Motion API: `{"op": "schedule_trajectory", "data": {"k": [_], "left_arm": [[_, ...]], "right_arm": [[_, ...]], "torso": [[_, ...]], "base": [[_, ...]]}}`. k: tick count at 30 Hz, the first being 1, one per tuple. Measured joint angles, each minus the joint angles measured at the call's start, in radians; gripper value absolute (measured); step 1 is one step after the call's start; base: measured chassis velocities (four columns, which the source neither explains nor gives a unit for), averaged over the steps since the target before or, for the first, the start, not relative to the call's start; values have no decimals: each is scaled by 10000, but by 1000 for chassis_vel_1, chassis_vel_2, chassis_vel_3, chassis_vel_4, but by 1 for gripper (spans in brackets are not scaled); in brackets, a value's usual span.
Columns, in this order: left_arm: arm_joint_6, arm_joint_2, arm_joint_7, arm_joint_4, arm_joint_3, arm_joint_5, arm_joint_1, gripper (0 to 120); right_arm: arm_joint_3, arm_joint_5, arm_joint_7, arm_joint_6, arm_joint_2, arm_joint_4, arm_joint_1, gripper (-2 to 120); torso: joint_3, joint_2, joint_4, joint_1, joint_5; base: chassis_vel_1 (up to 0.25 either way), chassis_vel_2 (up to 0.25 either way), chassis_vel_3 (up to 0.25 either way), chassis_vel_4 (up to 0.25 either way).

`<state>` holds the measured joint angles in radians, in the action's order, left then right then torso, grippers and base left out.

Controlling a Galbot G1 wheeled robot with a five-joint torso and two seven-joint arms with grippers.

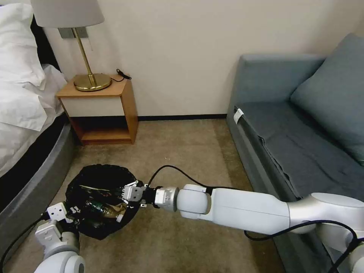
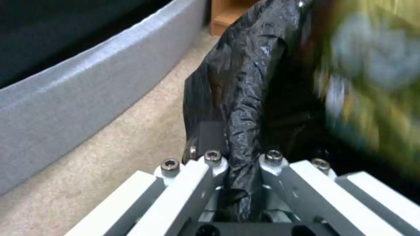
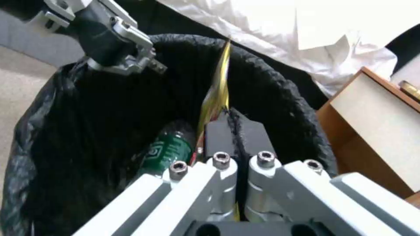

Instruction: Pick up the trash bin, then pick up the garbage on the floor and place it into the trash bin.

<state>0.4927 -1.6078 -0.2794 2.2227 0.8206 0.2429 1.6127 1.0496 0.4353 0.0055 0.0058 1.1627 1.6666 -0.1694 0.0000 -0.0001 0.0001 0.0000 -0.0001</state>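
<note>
The trash bin (image 1: 99, 178), lined with a crinkled black bag, hangs low over the carpet at the front left. My left gripper (image 1: 73, 211) is shut on its near rim; in the left wrist view the fingers (image 2: 210, 134) pinch the black bag (image 2: 245, 98). Reaching across from the right, my right gripper (image 1: 124, 193) is over the bin's mouth, shut on the gold-and-black snack wrapper (image 3: 220, 88), which stands upright inside the bin. A green-labelled bottle (image 3: 168, 152) and a brown paper bag (image 1: 113, 211) lie inside the bin.
A wooden nightstand (image 1: 102, 110) with a brass lamp (image 1: 89, 81) stands by the wall. The bed (image 1: 22, 125) runs along the left and a blue-grey sofa (image 1: 295, 144) along the right. Bare carpet (image 1: 182, 151) lies between them.
</note>
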Motion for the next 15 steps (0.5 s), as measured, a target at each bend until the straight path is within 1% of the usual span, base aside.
{"op": "schedule_trajectory", "data": {"k": [4, 7, 8, 12, 13, 14, 15], "left_arm": [[0, -2, 4, -1, -57, -6, -8, 2], [0, -9, 5, 34, -56, -7, 25, 2], [0, -9, 5, 34, -56, -7, 25, 2], [-2, -10, 7, 90, -53, 23, 46, 2], [-2, -10, 7, 90, -53, 23, 46, 2], [-2, -10, 6, 90, -44, 101, 43, 2], [23, -10, -20, 90, -33, 275, 37, 2]], "right_arm": [[90, 37, 142, -82, 4, 26, 30, 1], [80, 56, 298, -144, -119, 122, 48, 14], [80, 56, 298, -144, -119, 122, 48, 14], [-226, 164, 517, -152, -150, 328, 47, 35], [-226, 164, 517, -152, -150, 328, 47, 35], [-390, 180, 557, -152, -197, 409, 47, 38], [-662, 183, 574, -152, -312, 507, 54, 45]], "torso": [[0, 0, -1, 0, 0], [0, 0, -1, 0, 1], [0, 0, -1, 0, 1], [0, 0, -1, 0, 2], [0, 0, -1, 0, 2], [0, 0, 0, 0, 2], [0, 0, 0, 0, 2]], "base": [[0, 0, 0, 0], [0, 0, 0, 0], [0, 0, 0, 0], [0, 0, 0, 0], [0, 0, 0, 0], [0, 0, 0, 0], [0, 0, 0, 0]]}}
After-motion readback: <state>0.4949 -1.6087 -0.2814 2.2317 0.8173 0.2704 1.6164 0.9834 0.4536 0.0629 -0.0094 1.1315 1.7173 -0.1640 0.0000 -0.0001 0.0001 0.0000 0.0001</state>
